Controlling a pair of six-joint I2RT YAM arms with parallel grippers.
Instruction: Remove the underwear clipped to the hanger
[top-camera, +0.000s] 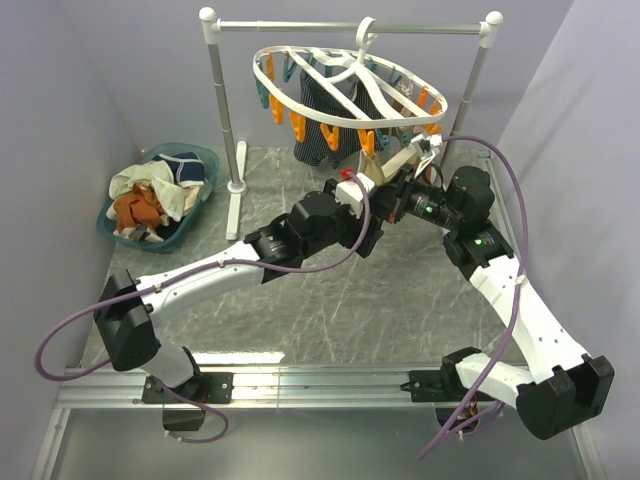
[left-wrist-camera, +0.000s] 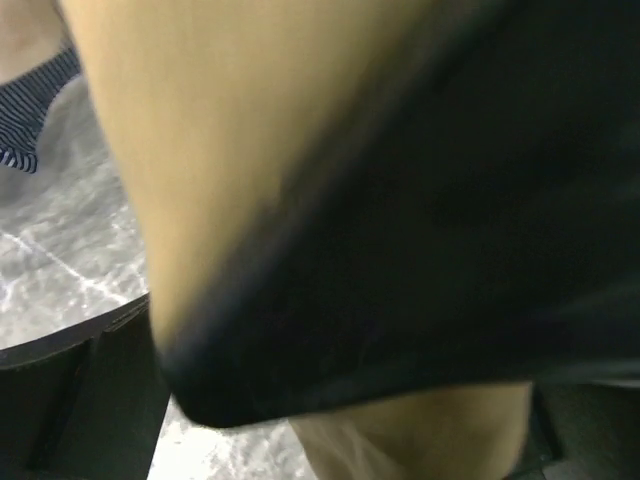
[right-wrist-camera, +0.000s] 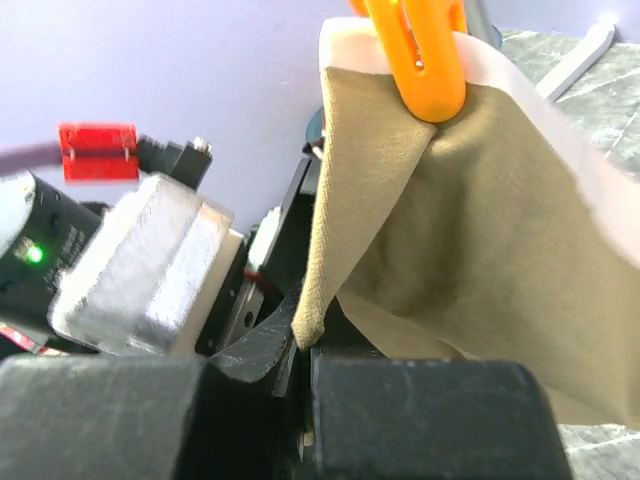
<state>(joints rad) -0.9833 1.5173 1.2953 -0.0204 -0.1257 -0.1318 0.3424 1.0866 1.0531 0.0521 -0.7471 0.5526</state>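
Tan cloth is the business in hand: the tan brief (right-wrist-camera: 470, 230) hangs from an orange clothespin (right-wrist-camera: 415, 60) on the near-right rim of the hanger (top-camera: 300, 100). The right gripper (right-wrist-camera: 300, 365) is pressed together on the brief's lower corner, and the left gripper (top-camera: 372, 180) is spread wide just beside it. The step appears to be freeing this brief, which likely calls for a firm downward pull off the pin, while a striped brief (top-camera: 318, 135) waits behind.
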